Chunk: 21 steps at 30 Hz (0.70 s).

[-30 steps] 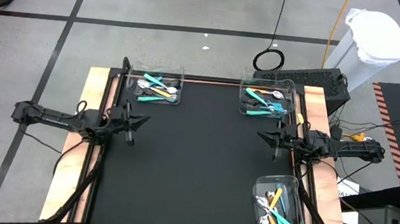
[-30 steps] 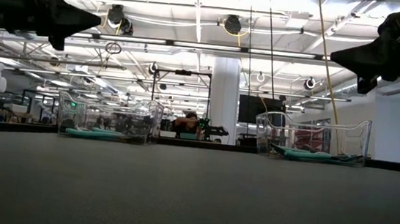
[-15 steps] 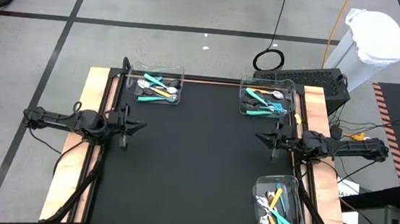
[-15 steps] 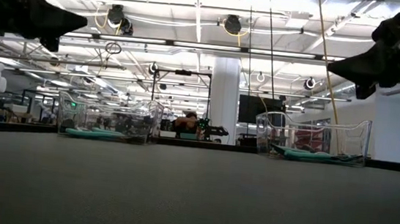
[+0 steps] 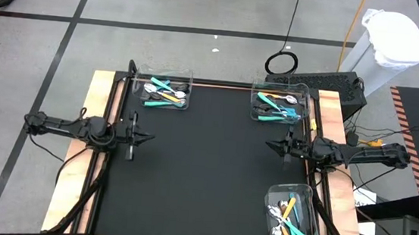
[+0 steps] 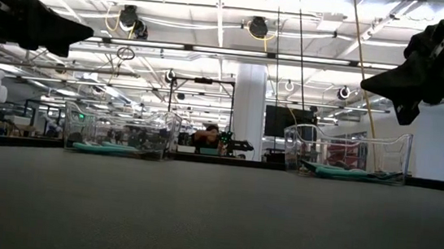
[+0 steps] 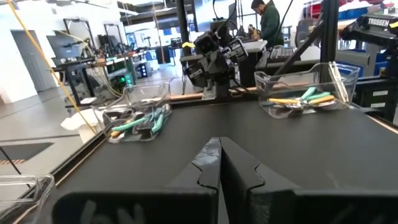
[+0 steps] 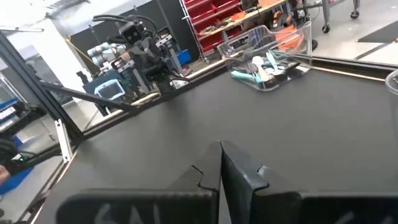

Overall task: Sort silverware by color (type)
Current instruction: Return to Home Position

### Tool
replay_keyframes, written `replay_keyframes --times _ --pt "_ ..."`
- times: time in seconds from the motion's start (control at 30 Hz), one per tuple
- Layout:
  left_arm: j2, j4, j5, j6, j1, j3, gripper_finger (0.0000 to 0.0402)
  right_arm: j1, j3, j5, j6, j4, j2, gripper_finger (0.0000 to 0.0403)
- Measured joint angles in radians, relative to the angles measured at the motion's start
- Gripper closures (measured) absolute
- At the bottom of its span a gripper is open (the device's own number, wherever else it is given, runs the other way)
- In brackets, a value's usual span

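Holding the dark left gripper point(image 5: 144, 136) above the left side of the black bench point(image 5: 204, 182) and the dark right gripper point(image 5: 271, 145) above its right side, each gripper's fingers point(image 7: 208, 164) pressed together on nothing in the wrist views. Finding the silverware point(image 5: 163, 92), small spoons and similar utensils with metal heads and thin teal, light-blue or orange-yellow handles, all lying inside three clear rectangular plastic bins: far-left bin point(image 5: 164, 71), far-right bin point(image 5: 281, 83), near-right bin point(image 5: 317, 200). Judging each piece as light, stiff and slick, likely to swing if pinched at the head, so pinching across the thin handle near its middle is looking safest. Noting crossed, overlapping pieces in every bin, so lifting one is risking dragging a neighbour along. Seeing the bench's middle bare and wide for arm travel, while minding the upright bin walls and the pale wooden border point(image 5: 100, 85) close beside each arm.
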Motion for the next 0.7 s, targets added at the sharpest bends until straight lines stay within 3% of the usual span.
replay_keyframes --times 0.7 --pt "0.001 0.006 -0.008 -0.033 0.000 0.000 0.0393 0.000 0.000 0.000 0.000 0.004 0.000 0.0394"
